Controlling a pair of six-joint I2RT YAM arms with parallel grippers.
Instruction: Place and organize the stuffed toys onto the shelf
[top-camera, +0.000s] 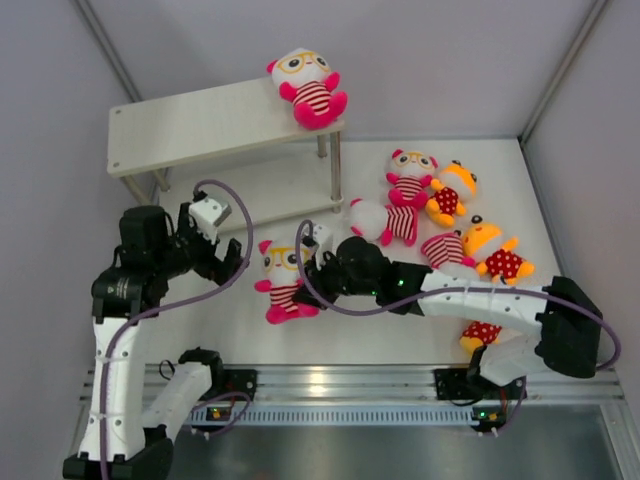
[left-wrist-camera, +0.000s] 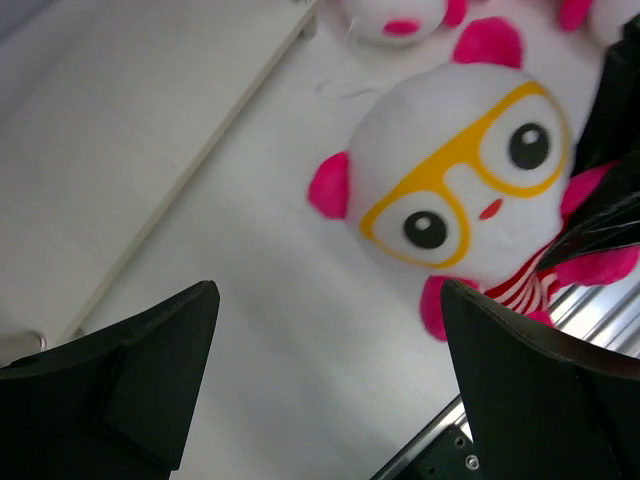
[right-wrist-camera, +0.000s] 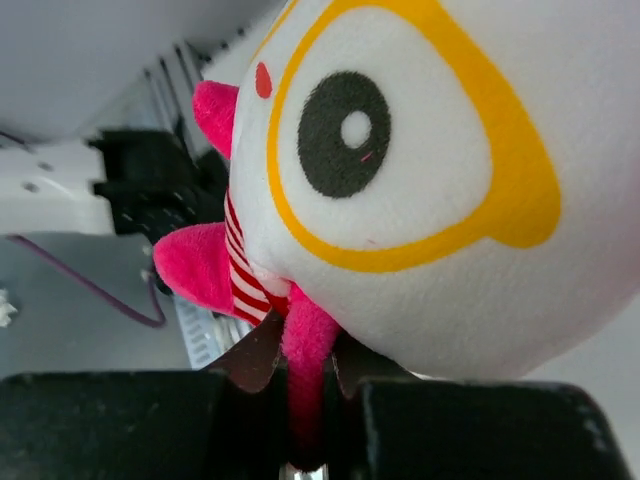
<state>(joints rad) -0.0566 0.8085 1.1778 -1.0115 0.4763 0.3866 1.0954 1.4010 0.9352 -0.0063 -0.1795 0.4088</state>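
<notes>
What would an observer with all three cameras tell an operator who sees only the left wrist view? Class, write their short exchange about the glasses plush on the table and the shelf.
Operator: My left gripper is open, and the glasses plush lies ahead of it. Is anything holding that plush?
Observer: Yes. The right wrist view shows the right gripper shut on one pink limb of it.
Operator: I see only an edge of the shelf. Is any toy on it?
Observer: The top view shows one striped plush sitting on top, at its right end.
</notes>
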